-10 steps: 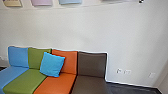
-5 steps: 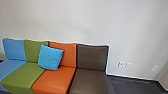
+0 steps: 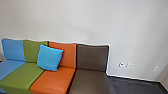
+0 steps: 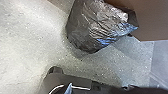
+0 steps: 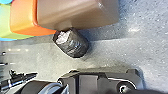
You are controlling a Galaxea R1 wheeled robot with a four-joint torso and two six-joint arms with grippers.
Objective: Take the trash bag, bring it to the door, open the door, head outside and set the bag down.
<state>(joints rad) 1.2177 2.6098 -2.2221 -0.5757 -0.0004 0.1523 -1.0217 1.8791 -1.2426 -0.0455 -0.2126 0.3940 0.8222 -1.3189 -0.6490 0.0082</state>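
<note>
While the trash bag (image 5: 76, 47) rests beside the brown seat (image 5: 77, 12) | it should be gripped high | neither hand's state can be told

The trash bag (image 4: 88, 30) looks like glossy, crinkled plastic, the cushion (image 3: 50, 58) matt cloth, the wall (image 3: 75, 20) smooth
</note>
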